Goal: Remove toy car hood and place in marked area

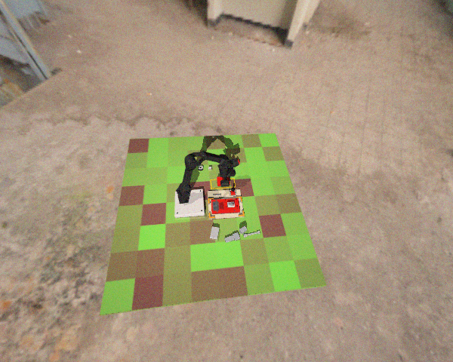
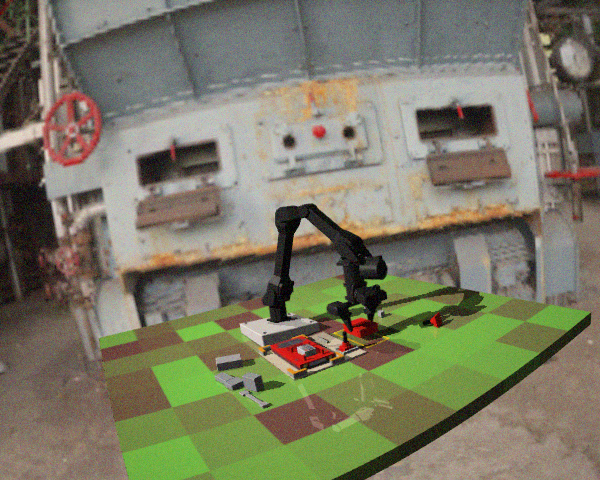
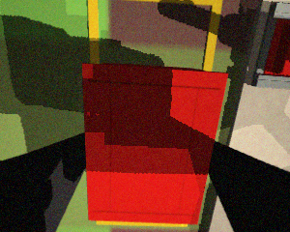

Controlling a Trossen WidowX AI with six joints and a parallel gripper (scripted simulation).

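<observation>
Gripping the red hood over the yellow-outlined area

Reading any brand, label or writing on these parts is not possible — nothing legible shows. The gripper [image 3: 147, 159] is clamped on the red hood [image 3: 150, 145], its black fingers standing wide on either side. The hood sits low within the yellow outline [image 3: 94, 29] on the checkered table [image 2: 445, 382] — just beside the toy car [image 2: 303, 351], whether touching the surface I cannot tell.

The red hood [image 3: 150, 145] is a flat square piece, off the car [image 1: 225, 205] and held low inside the yellow marked area [image 1: 222, 182]. The red car sits on its tan base at 6 o'clock from the hood.
</observation>
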